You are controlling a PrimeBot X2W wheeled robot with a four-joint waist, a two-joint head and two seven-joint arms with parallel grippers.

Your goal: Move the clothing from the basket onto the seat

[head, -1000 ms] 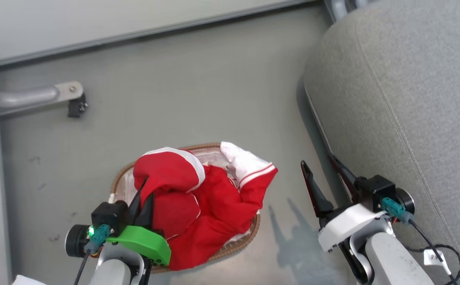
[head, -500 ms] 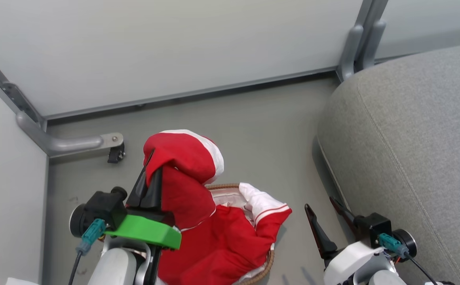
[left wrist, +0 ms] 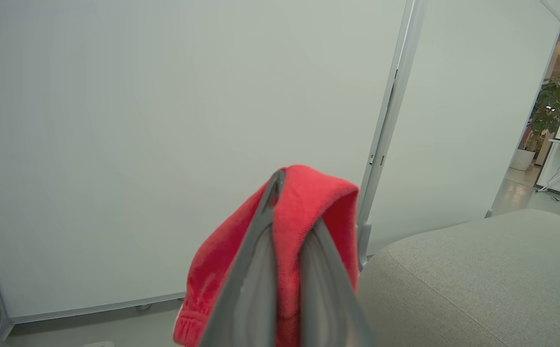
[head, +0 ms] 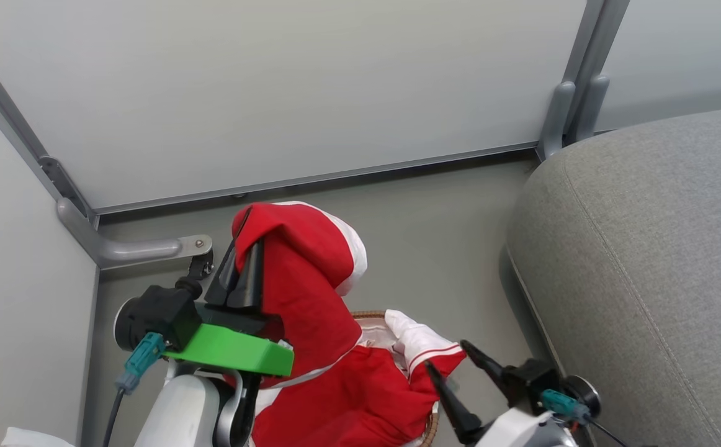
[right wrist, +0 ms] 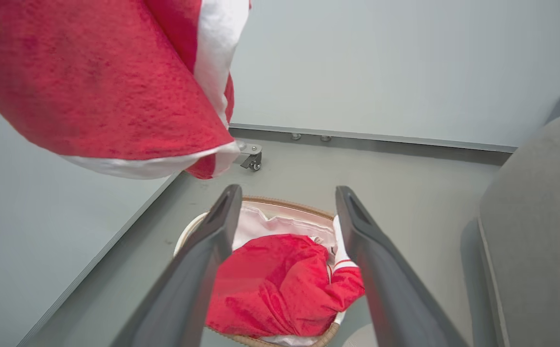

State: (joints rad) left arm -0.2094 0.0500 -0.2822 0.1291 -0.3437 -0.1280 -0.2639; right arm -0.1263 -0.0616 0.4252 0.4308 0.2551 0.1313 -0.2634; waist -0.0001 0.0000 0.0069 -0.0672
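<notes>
Clothing [head: 311, 273] hung pinched between the pressed-together fingers of my left claw [head: 250, 239], left of centre in the head view, held up above the basket [head: 370, 315]. More of it lay heaped inside that basket at the bottom middle of the frame. My right claw [head: 445, 354] was spread wide, gripping nothing, at the lower right just beside the basket. The grey seat [head: 646, 261] took up the right side.

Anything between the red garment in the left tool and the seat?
Yes, the right tool and a sleeve in the basket, lower down. The left tool is shut on the red garment, lifted above the basket; bare floor also lies between it and the seat. The open right tool hangs lower, just beside the basket.
</notes>
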